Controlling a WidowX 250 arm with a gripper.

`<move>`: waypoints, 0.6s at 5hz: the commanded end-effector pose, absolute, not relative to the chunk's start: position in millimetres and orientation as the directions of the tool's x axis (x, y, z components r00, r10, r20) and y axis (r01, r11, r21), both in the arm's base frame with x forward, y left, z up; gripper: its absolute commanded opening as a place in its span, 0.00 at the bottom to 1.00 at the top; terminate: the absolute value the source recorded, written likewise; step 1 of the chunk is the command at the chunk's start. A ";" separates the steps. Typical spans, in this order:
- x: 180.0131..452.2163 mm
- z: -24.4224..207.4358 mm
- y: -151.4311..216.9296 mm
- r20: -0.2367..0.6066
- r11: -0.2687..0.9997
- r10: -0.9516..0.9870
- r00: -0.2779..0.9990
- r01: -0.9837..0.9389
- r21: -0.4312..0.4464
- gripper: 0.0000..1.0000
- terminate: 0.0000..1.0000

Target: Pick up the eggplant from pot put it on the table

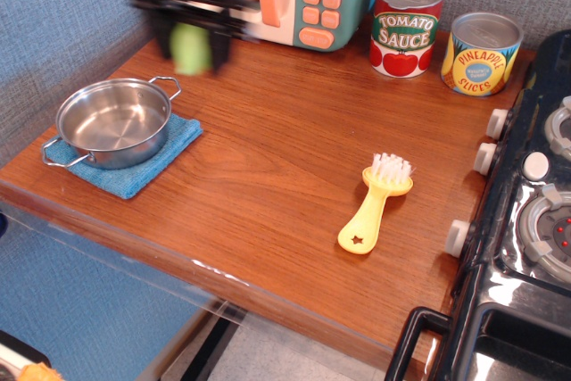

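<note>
Transport step: blurred black gripper (190, 37) grasps the small light-green plastic eggplant (189, 48) above the reddish-brown wooden table (285, 167), clear of the shiny steel pot (113, 122). Next: lower onto bare wood, release.

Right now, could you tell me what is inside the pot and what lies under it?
The pot is empty, showing only its bare steel bottom. It sits on a blue cloth; the cloth's middle is covered. The eggplant is up in the blurred gripper.

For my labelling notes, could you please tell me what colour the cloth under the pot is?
Blue; the cloth shows clearly in the only view, observation.image.
</note>
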State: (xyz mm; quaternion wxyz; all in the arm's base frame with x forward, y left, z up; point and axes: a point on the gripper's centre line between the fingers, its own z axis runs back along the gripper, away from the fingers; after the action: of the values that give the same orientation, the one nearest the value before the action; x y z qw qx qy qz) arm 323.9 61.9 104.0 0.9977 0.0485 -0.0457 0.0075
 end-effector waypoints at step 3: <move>405.0 38.4 -18.7 0.188 0.981 0.156 0.970 -0.175 0.085 0.00 0.00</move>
State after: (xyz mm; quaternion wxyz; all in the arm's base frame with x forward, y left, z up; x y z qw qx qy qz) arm 399.4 -21.7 18.3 0.9934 0.0506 -0.0642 0.0805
